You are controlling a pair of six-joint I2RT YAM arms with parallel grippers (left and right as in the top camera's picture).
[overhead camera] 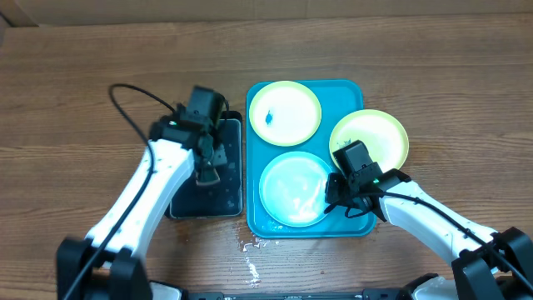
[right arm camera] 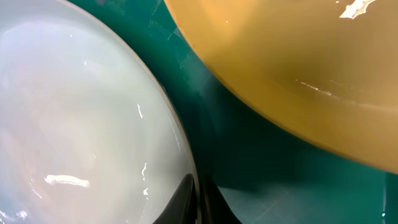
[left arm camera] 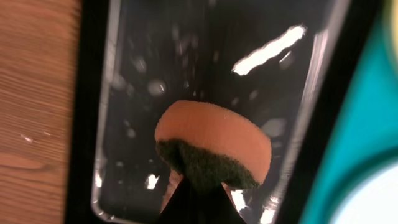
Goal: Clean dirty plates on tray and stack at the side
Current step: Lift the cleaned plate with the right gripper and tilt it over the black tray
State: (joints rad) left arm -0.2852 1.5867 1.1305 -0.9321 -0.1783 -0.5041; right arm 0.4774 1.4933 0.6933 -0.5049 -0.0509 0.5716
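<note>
At left, end effector (left arm camera: 198, 190) tight around sponge (left arm camera: 214, 140)

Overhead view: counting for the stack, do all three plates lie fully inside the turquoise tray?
No, the right-hand plate sticks out past the tray's right rim.
</note>
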